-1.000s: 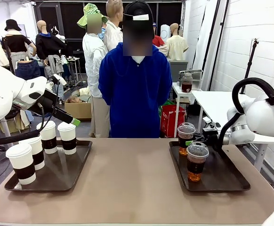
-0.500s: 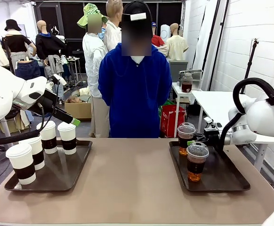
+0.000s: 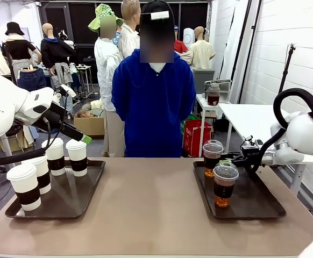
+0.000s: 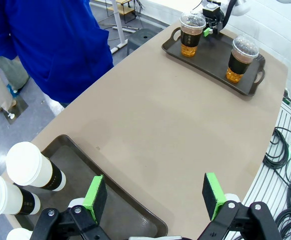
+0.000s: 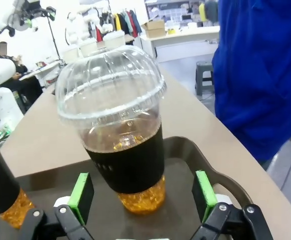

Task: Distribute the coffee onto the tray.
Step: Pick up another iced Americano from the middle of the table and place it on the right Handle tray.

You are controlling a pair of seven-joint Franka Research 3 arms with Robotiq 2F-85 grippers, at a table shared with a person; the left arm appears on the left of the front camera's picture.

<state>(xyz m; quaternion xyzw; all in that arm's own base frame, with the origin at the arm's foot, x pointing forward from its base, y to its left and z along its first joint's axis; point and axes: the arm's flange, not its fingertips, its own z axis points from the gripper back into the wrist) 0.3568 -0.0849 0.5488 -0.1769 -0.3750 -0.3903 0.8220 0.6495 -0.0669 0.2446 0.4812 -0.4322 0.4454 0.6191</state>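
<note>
You have the brown worktop [image 3: 151, 215] as your landmark, with a dark tray at each end of it. On the dark rectangular tray at the worktop's left end [image 3: 65, 201] stand four white paper cups with white lids and dark brown sleeves [image 3: 77, 157]: two near the tray's far edge, two closer to its left front corner. On the dark handled tray at the worktop's right end [image 3: 253, 201] stand two clear plastic dome-lidded cups of brown drink. The far clear cup [image 3: 212, 157] sits by that tray's far left corner, and the near clear cup [image 3: 225, 184] stands just in front of it.

Your right gripper [image 3: 227, 160] sits low over the right tray, just beside the far clear cup [image 5: 120, 130]. In the right wrist view its green pads [image 5: 81, 190] stand spread to either side of that cup's base, apart from it, gripping nothing.

Your left gripper [image 3: 84, 139] hangs above the far paper cups on the left tray. In the left wrist view its green pads [image 4: 95, 197] are spread wide and empty above the left tray's rim [image 4: 110, 210].

A person in a blue top [image 3: 154, 107] stands at the worktop's far side, about the middle.
</note>
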